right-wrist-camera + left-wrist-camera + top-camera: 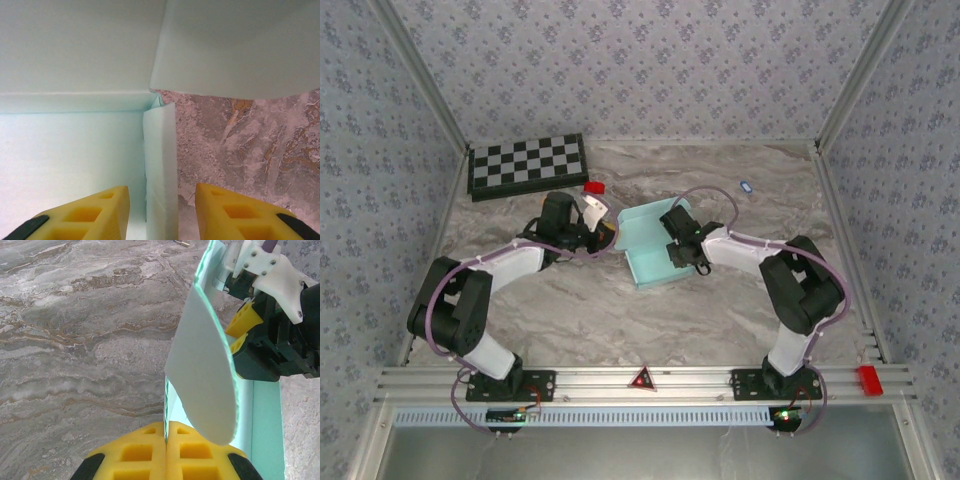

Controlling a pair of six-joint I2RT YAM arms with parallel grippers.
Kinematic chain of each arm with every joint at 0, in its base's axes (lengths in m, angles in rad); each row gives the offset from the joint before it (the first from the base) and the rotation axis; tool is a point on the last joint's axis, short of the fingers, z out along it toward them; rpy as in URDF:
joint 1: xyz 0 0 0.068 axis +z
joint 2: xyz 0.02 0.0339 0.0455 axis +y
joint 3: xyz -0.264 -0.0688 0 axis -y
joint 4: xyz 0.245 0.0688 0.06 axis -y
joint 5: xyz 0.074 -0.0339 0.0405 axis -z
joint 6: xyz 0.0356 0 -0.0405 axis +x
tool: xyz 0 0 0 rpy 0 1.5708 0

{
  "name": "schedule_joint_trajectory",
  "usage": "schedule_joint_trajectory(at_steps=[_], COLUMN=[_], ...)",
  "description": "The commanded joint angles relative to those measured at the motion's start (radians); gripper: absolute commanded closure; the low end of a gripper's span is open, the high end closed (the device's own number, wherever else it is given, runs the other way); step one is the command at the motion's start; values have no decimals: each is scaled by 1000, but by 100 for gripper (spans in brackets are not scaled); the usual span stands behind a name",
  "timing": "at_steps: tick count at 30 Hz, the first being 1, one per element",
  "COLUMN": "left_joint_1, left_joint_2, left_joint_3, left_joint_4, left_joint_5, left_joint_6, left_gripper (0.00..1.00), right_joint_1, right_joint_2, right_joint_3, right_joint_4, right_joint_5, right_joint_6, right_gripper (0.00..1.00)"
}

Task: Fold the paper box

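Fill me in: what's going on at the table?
Both arms are working on the pale blue paper box mid-table. The left tool is shut on a thin edge of it, beside a raised rounded flap. The right tool is open, with one finger on either side of a standing side wall. The box is partly folded, not closed. The checkerboard lies at the back left.

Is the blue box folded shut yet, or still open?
Open, half folded. The paper box has a side wall standing, but its rounded flap sticks up unfolded.
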Motion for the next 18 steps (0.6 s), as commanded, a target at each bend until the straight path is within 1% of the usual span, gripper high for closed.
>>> schedule_joint_trajectory(at_steps=[1, 8, 13, 18], left_joint_1=[5, 5, 3, 3], left_joint_2=[4, 6, 12, 16], left_joint_3=[30, 31, 36, 38], left_joint_4=[-8, -5, -4, -4], left_joint_5=[22, 26, 29, 30], left_joint_6=[18, 21, 18, 18], left_gripper=[100, 100, 100, 100], right_joint_1=[-9, -27, -38, -52], right_joint_2=[-35, -80, -88, -78], right_joint_3=[13, 12, 12, 10], right_joint_4=[-49, -111, -149, -165], right_joint_5=[-32, -91, -108, -141], right_joint_6=[23, 34, 31, 19], right_gripper=[60, 62, 62, 66])
